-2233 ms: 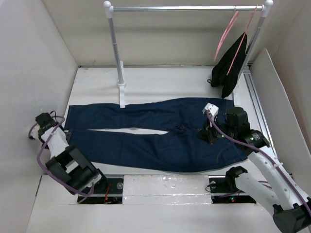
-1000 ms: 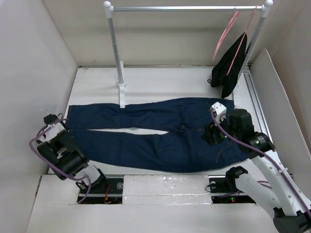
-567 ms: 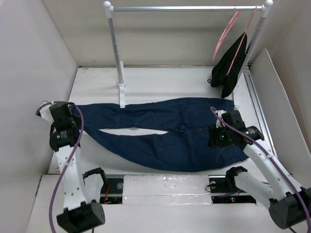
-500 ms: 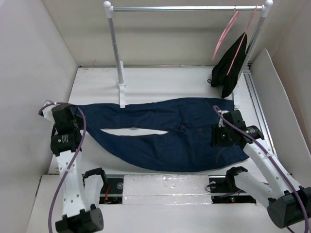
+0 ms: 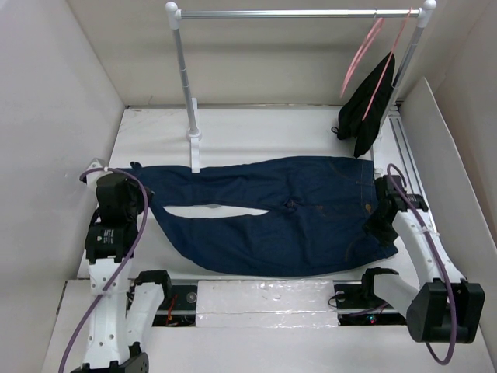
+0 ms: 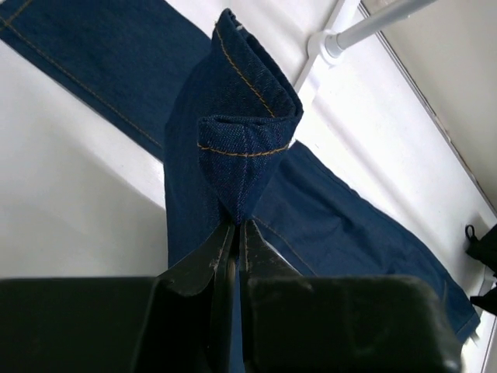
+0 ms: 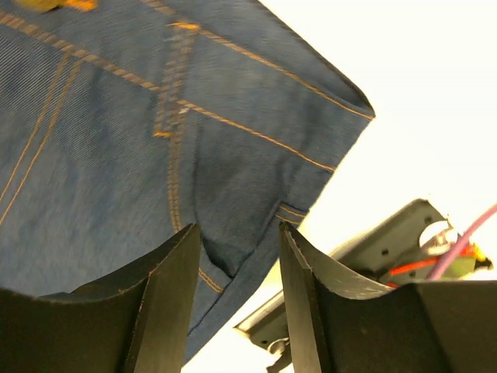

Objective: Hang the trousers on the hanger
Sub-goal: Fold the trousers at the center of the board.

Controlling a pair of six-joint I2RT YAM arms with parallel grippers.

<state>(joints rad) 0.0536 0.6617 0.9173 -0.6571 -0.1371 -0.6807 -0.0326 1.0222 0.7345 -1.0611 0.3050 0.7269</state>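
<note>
The dark-blue trousers (image 5: 272, 217) lie flat across the table, waist at the right and legs pointing left. My left gripper (image 5: 123, 177) is shut on a leg cuff, which stands folded above the fingertips (image 6: 225, 233) in the left wrist view, lifted off the table. My right gripper (image 5: 379, 228) hovers open over the near corner of the waistband (image 7: 233, 256), and a denim fold shows between its fingers. The pale-pink hanger (image 5: 361, 54) hangs bare on the rail at the back right.
A second pink hanger carries a black garment (image 5: 369, 105) beside the bare one. The clothes rail (image 5: 295, 13) spans the back, and its left post (image 5: 188, 101) stands at the trousers' far edge. White walls close both sides. A metal track (image 5: 408, 155) runs along the right.
My left arm swung up and over with the near leg's cuff, pulling that leg into a curve. My right gripper slid right to the waistband's near corner.
</note>
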